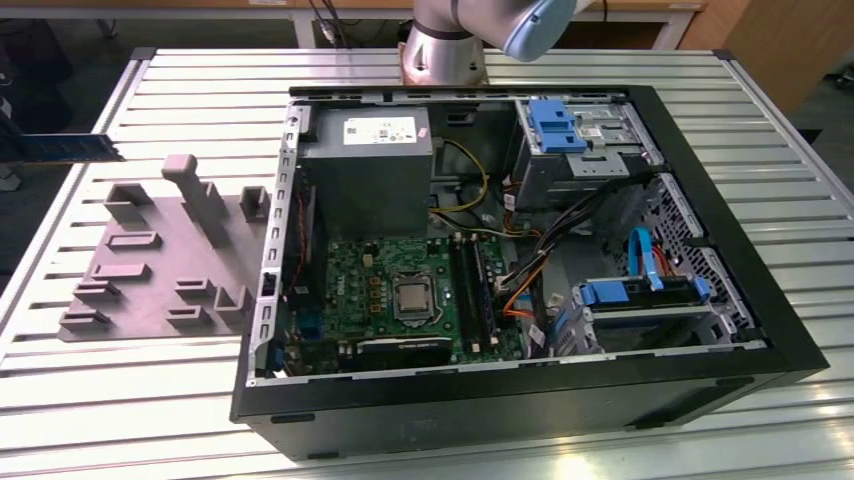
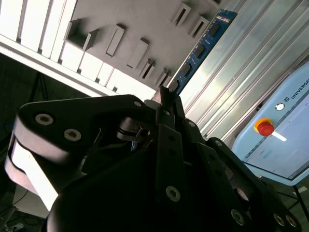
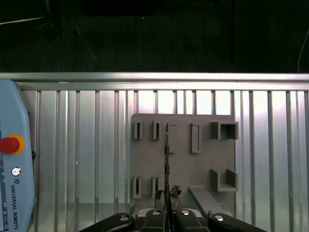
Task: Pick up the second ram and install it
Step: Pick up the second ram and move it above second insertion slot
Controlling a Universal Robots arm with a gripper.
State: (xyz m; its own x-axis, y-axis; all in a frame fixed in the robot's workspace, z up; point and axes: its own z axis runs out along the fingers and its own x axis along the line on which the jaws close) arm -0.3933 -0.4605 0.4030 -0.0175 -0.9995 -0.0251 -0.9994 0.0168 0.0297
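- One second ram [image 2: 202,48] is clamped at one end in the pincer [image 2: 166,96], whose fingers press on its flat faces.
- Its long axis runs straight out from the fingertips, with the free end pointing away from the pincer; the first wrist view shows it edge-on.
- Beyond the pincer lie the grey fixture block [image 3: 183,154] and the slatted table [image 3: 87,145].
- In the exterior view, the arm base [image 1: 445,45] stands at the table's far edge.

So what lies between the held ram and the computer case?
The grey fixture block, seen in the exterior view, lies between the second ram and the computer case.
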